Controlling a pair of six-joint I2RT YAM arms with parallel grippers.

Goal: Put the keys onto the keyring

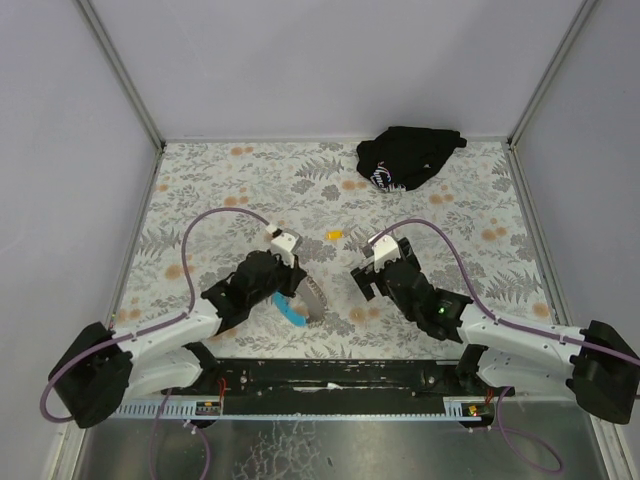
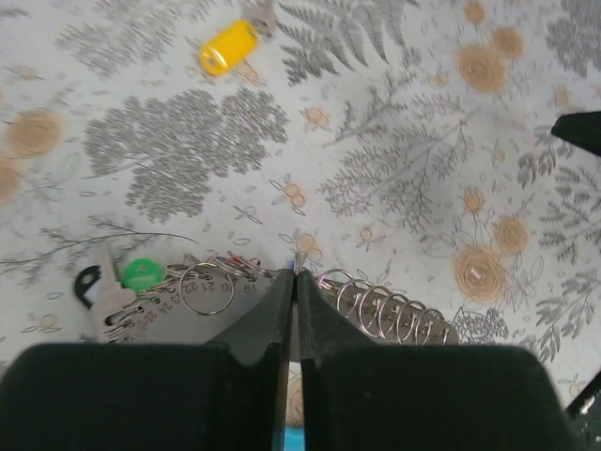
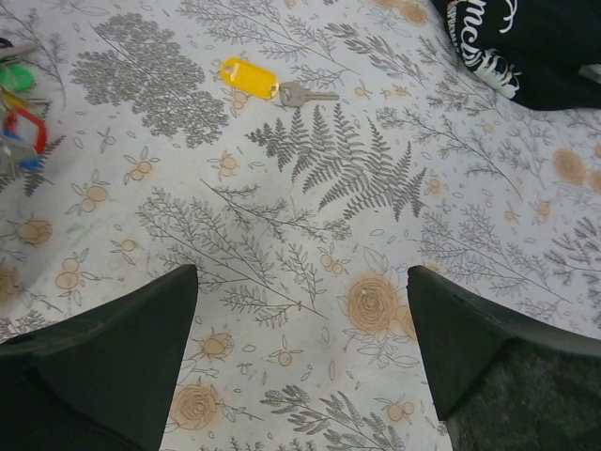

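Nearest the arm bases, the left gripper (image 2: 294, 277) has its jaws pressed tight together at the keyring (image 2: 371, 310). They seem to be pinching a thin wire in the middle of the bunch, though the wrist view does not show the contact plainly. The keyring hangs above the table (image 1: 220, 180) as a fan of thin wire loops spread to either side of the fingertips. A green tag (image 2: 143, 274) sits to one side of it, and a light-blue strap (image 1: 290, 312) trails back under the gripper. It is judged to be light, with a floppy strap and stiff, springy, slick wire, so it would swing or slide unless pinned by the strap or a single loop.

Just across from it, the right gripper (image 3: 300, 272) hovers above bare table with its jaws spread wide and nothing between them.

Farther out lies a loose key (image 3: 305, 93), flat on the table, with a yellow tag (image 3: 249, 77) joined at its head. It is well ahead of the open right jaws and off to their left, and well apart from the keyring. The key looks small, rigid and thin, and it lies flush on the surface, so it would be hard to pinch by the blade. The thicker plastic tag looks the better place to grip.

Farthest back, a black cloth bundle (image 3: 526, 47) sits clear of everything else.
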